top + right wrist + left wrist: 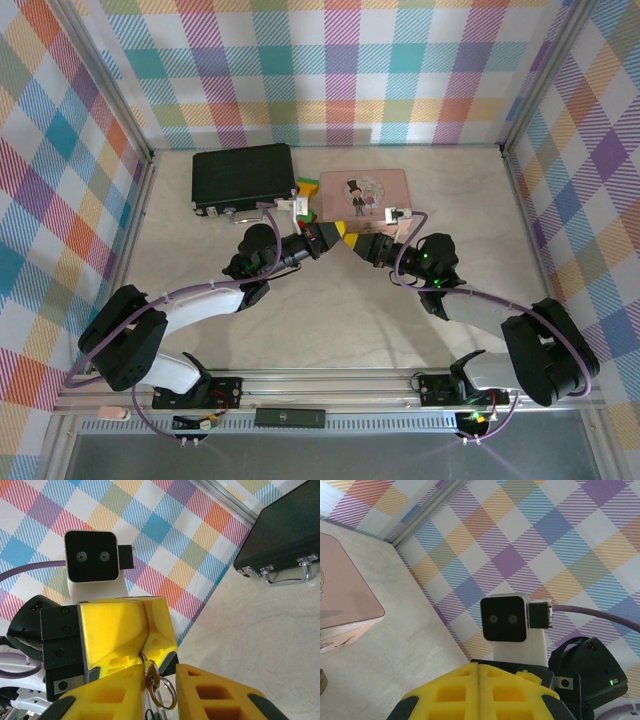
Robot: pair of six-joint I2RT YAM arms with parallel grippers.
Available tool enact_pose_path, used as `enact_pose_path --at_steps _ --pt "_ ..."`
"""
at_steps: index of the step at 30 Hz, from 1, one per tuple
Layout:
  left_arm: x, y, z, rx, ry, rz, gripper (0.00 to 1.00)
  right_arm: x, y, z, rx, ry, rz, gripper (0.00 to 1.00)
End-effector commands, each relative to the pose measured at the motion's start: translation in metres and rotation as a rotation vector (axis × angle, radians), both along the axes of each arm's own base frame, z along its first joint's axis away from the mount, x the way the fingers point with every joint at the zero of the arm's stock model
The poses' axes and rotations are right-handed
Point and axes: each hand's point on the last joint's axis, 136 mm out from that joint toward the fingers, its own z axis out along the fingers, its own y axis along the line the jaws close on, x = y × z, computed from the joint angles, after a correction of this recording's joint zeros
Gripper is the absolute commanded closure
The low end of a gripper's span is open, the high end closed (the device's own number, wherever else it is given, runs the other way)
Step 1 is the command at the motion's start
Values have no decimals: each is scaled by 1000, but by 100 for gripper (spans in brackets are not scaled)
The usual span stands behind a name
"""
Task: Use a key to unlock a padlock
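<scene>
One key (150, 673) on one ring (165, 695); two grippers reach inward, tip to tip; left gripper (145, 649) pinches the key; right gripper (160, 670) stands narrowly parted around the ring.

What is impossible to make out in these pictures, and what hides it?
1. Top external: the key, hidden where the left gripper and right gripper meet.
2. Right wrist: the brass key on a ring; too little shows between the yellow fingers.
3. Left wrist: a brownish object, cut off by the left edge.
</scene>
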Motion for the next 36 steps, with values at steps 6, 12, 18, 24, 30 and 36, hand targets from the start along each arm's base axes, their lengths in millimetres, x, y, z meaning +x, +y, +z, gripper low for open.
enact_pose_path --at_steps 6,12,18,24,30,36 --pt "-6 7 22 -60 -62 -6 100 -3 3 12 25 -44 16 99" --pt "-5 9 20 -60 -48 4 76 -3 3 14 31 -45 17 100" --pt "6 29 5 6 20 116 22 3 -7 -9 -92 19 -67 100" --pt "17 50 -30 237 126 240 19 6 -62 -71 -498 205 -328 100" --pt "18 47 -81 379 243 238 21 -14 -125 -102 -784 258 -515 100" --pt "22 13 -126 504 269 232 23 -23 -167 -122 -934 281 -623 100"
